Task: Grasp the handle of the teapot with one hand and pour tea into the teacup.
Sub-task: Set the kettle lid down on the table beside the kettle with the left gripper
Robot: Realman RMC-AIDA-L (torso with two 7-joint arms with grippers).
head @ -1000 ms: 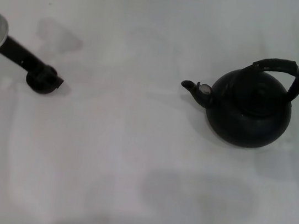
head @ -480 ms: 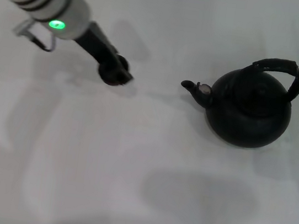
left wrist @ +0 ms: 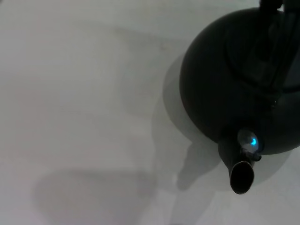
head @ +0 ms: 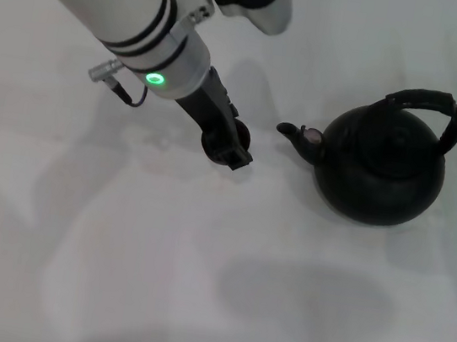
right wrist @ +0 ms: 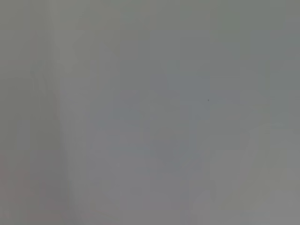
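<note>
Round matte black teapot upright on the white table, ribbed black arched handle over its top, short spout with silvery tip aimed at the left gripper. Left gripper low over the table, just beside the spout, not touching; finger state impossible to tell. Right gripper out of view. Small dark round teacup in the left gripper.

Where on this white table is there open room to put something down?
The table's whole near half, in front of the teapot and the left gripper, lies bare, as does the far left side. The tight spot is the narrow gap between that gripper and the teapot's spout. The teapot fills the right middle.
</note>
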